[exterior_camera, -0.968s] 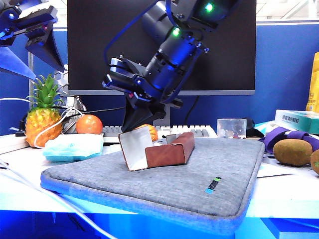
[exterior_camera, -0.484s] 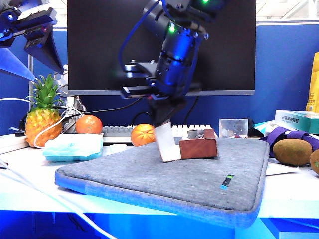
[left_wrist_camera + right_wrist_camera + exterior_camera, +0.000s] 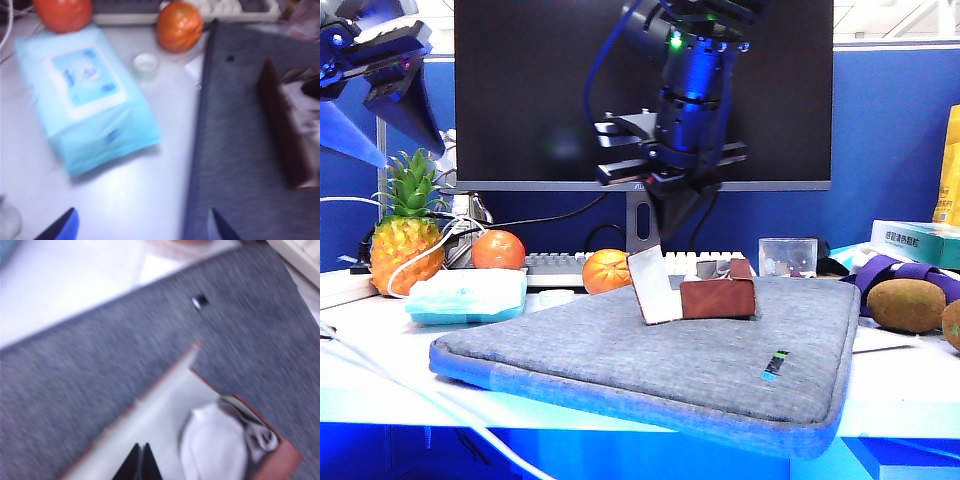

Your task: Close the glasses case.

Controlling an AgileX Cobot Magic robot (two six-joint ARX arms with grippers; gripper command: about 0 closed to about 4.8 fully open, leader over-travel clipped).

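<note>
The reddish-brown glasses case (image 3: 717, 298) lies on the grey laptop sleeve (image 3: 670, 350), and its cream-lined flap (image 3: 653, 285) stands up, open. A white cloth (image 3: 220, 440) fills the case's inside. My right gripper (image 3: 663, 238) hangs just above the flap's top edge. In the right wrist view this gripper (image 3: 141, 447) is shut, with nothing held, over the flap's lining (image 3: 160, 410). My left gripper (image 3: 412, 150) is raised at the far left and is open. In the left wrist view it (image 3: 142, 225) is over the table beside the sleeve, and the case (image 3: 282, 130) lies off to one side.
A blue wipes pack (image 3: 467, 295), a pineapple (image 3: 408, 235) and two oranges (image 3: 500, 250) (image 3: 608, 270) sit left of the sleeve. Behind are a keyboard (image 3: 560, 265), a monitor and a clear cup (image 3: 786, 257). A kiwi (image 3: 907, 305) lies at the right.
My right arm swung right and turned more upright. The sleeve and case slid and turned with it, and the flap still stands open. The left arm stayed put.
</note>
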